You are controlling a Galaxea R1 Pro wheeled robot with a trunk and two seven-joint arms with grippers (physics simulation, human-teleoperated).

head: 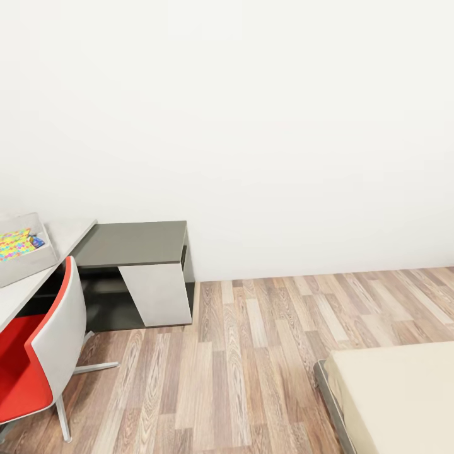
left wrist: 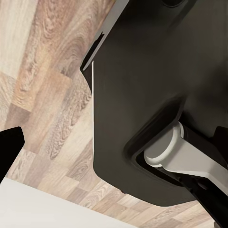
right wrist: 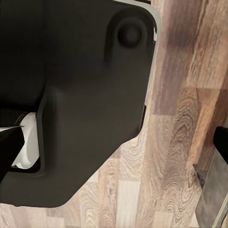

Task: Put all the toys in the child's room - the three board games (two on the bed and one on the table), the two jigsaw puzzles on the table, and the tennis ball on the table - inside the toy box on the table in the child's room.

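Toy box (head: pixel 22 255): one, light grey with flared walls, on the pale top of the table (head: pixel 69 233) at the far left of the head view, partly cut by the picture's edge.

Jigsaw puzzle (head: pixel 14 244): one multicoloured sheet seen inside the toy box; whether a second lies under it I cannot tell.

Blue item (head: pixel 36 241): one small blue corner inside the box, just beside the puzzle; too small to name with certainty.

Table: one, L-shaped; its pale top runs along the left, and its lower dark grey wing (head: pixel 135 243) stands against the white wall (head: pixel 252 126), with a slanted white panel (head: pixel 157 293) below.

Chair (head: pixel 38 353): one, red seat and grey back, drawn up to the table's near side.

Floor (head: pixel 239 366): wood planks, between table and bed.

Bed (head: pixel 397 397): one corner, beige mattress on a grey frame, at lower right of the head view, well apart from the table.

Left wrist view: a dark robot body panel (left wrist: pixel 142 95) with a white joint (left wrist: pixel 166 152) above plank floor; a black fingertip (left wrist: pixel 9 147) at each side edge. How wide the left gripper stands I cannot tell.

Right wrist view: a like dark panel (right wrist: pixel 80 95) over the floor, and a grey edge (right wrist: pixel 213 199), perhaps the bed frame, at one side; a black fingertip (right wrist: pixel 8 147) at each side edge. The right gripper's spread I cannot tell either.
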